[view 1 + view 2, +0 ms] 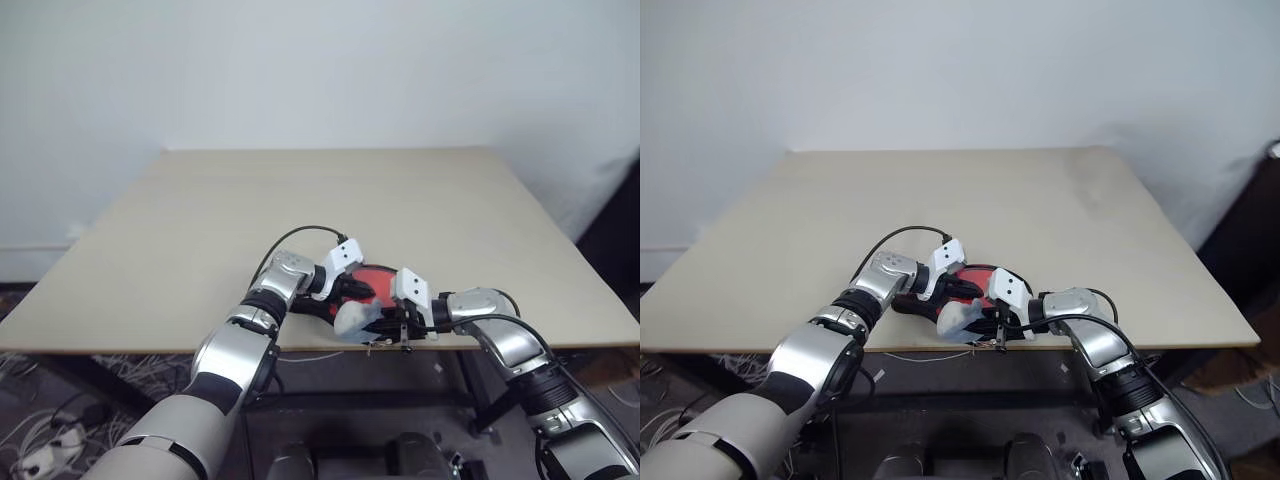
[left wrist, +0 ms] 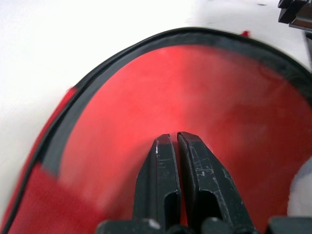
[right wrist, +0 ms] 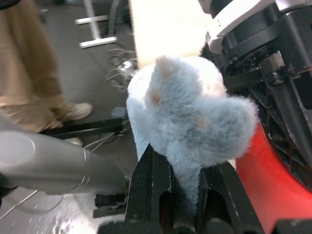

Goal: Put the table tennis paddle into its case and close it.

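Case: the case [image 1: 372,283] lies at the near edge of the table [image 1: 330,200], lower centre of the head views, red panel up with black zipper edging round it
Case close up: in the left wrist view the red face under clear plastic [image 2: 195,112] spreads across the middle, its black edging curving from lower left to upper right
Paddle: I cannot tell the table tennis paddle apart from the red of the case
Left gripper: the left gripper [image 2: 175,139] has its two black fingers pressed together, tips over the red face; whether they touch it I cannot tell
Right gripper: the right gripper [image 3: 187,170] is clamped on a pale blue fluffy piece [image 3: 190,117] that bulges up between its fingers
Fluffy piece in head view: it shows light blue [image 1: 357,318] at the case's near side, just at the table edge
Person: legs in tan trousers [image 3: 27,63] and a light shoe stand at the upper left of the right wrist view
Floor: cables [image 1: 45,430] lie at lower left
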Motion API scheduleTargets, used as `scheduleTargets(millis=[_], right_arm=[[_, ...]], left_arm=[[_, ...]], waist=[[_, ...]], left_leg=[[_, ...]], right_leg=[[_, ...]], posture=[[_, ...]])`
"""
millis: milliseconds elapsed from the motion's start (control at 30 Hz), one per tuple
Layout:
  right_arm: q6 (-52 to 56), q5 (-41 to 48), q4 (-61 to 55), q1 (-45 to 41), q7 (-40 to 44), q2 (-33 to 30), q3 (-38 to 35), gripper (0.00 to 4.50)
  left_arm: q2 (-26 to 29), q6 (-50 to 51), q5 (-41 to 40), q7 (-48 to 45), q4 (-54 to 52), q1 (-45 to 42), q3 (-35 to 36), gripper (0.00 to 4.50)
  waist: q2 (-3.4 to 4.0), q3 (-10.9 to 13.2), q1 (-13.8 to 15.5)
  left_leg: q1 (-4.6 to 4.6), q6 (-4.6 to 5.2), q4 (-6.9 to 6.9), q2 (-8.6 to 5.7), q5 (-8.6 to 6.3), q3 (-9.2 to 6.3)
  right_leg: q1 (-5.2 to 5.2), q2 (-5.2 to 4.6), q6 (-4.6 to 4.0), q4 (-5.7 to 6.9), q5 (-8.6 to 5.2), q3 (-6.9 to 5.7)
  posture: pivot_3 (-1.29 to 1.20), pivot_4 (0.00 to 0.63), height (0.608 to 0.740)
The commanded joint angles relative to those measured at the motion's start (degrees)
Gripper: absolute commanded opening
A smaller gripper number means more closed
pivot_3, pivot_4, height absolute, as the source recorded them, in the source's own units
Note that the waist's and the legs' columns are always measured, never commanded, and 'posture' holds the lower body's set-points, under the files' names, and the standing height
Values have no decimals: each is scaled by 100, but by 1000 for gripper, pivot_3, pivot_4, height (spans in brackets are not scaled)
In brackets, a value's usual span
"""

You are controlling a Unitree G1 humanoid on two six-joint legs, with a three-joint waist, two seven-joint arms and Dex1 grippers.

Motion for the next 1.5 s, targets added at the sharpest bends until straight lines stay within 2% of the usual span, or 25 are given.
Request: scheduleTargets(millis=[33, 67, 100, 133, 200, 300, 367, 433, 600, 1100, 1500], right_arm=[[-48, -57, 25, -211, -127, 192, 146, 99], [-50, -63, 27, -210, -121, 196, 139, 99], [-54, -70, 30, -211, -121, 201, 133, 99], [-56, -73, 33, -212, -124, 204, 130, 99], [-59, -72, 38, -215, -132, 211, 124, 99], [-60, -65, 30, -211, -138, 212, 106, 99], [-67, -69, 40, -214, -144, 216, 102, 99], [-77, -71, 43, -213, -144, 217, 96, 99], [-85, -77, 83, -225, -141, 244, 84, 99], [-38, -4, 15, -171, -132, 246, 66, 99], [-34, 2, -22, -174, -117, 272, 92, 99]], left_arm=[[20, 5, -97, -72, 3, 22, 92, 149], [28, 5, -93, -73, 4, 23, 98, 149], [39, 4, -89, -79, 6, 26, 104, 149], [46, 3, -83, -84, 7, 28, 109, 149], [57, 3, -74, -87, 11, 30, 119, 149], [66, 9, -66, -89, 12, 28, 132, 149], [70, 16, -64, -93, 11, 29, 141, 149], [73, 22, -63, -103, 8, 30, 146, 149], [94, 69, -84, -173, 4, 41, 165, 149], [158, 546, -163, -622, -28, 8, 105, 149], [184, 621, -299, -486, -41, -68, 251, 149]], waist=[[-148, 68, 71], [-179, 72, 119], [-173, 73, 181], [-159, 78, 218], [-161, 86, 206], [-163, 85, 126], [-162, 84, 85], [-162, 82, 85], [-157, 80, 90], [-157, 80, 89], [-156, 80, 89]], left_leg=[[91, 1, -111, -96, 9, 104], [222, -3, -335, -244, 71, 116], [309, -39, -485, -293, 173, 138], [327, -135, -503, -284, 292, 142], [320, -169, -419, -281, 380, 102], [290, -168, -286, -302, 379, 74], [268, -166, -263, -339, 380, 25], [247, -152, -264, -351, 389, -24], [234, -135, -265, -359, 420, -99], [235, -135, -271, -414, 419, -163], [236, -135, -271, -415, 419, -167]], right_leg=[[139, 17, 63, 37, -381, 196], [181, 11, 51, -28, -437, 373], [222, -7, 52, -65, -430, 451], [231, -5, 54, -52, -428, 452], [254, 16, 65, -39, -425, 446], [265, -5, 123, -55, -414, 446], [260, -9, 158, -88, -396, 449], [243, 11, 189, -117, -376, 448], [191, 91, 191, -116, -374, 505], [161, 95, 196, -110, -370, 547], [160, 96, 196, -109, -369, 548]], posture=[[0, 0, 740], [0, 0, 740], [0, 0, 740], [0, 0, 740], [0, 0, 740], [0, 0, 740], [0, 0, 740], [0, 0, 740], [0, 0, 740], [0, 0, 740], [0, 0, 740]])
